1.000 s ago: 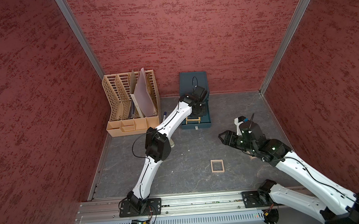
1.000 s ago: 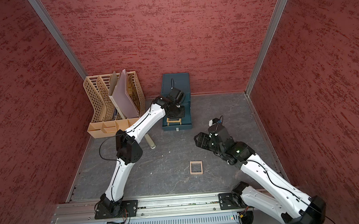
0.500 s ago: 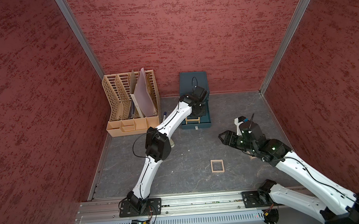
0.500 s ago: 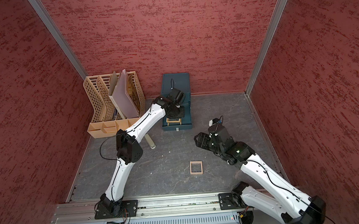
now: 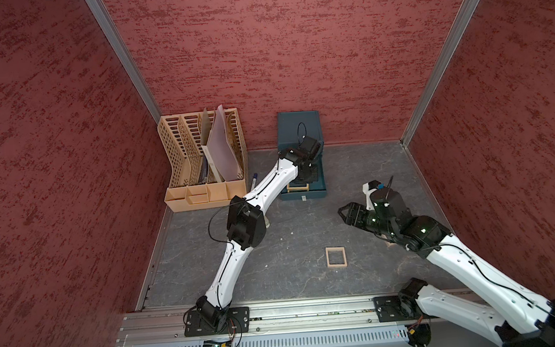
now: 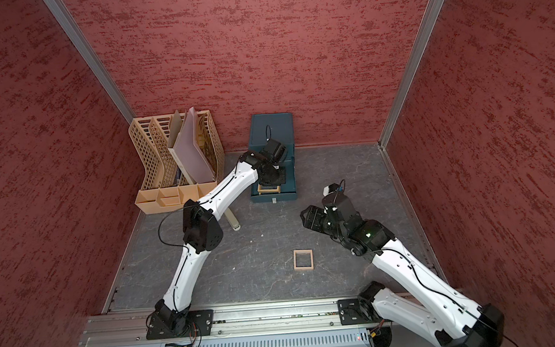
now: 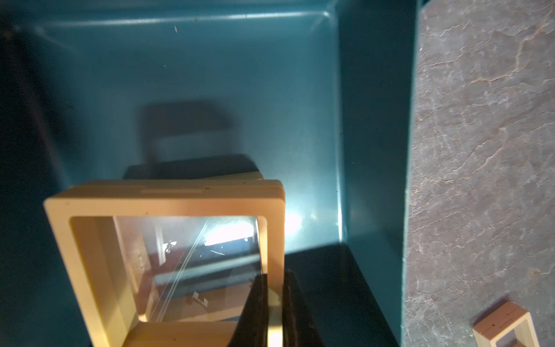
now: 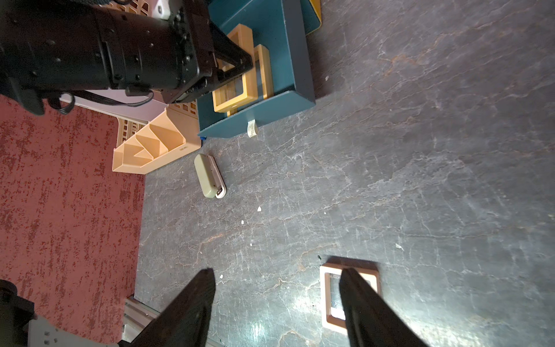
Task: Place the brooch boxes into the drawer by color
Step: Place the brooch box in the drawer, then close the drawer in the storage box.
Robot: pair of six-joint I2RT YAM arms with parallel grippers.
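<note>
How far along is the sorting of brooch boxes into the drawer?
Done: one tan box lies in the teal drawer. In hand: the left jaws are shut on a second tan box, low inside the drawer. Left: a third tan box sits on the table near the open right jaws. Black boxes are not clearly visible.

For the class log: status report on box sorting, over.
Left gripper shut on tan brooch box in drawer. Right gripper open, empty. Second tan box loose on table. Nothing blocking.
</note>
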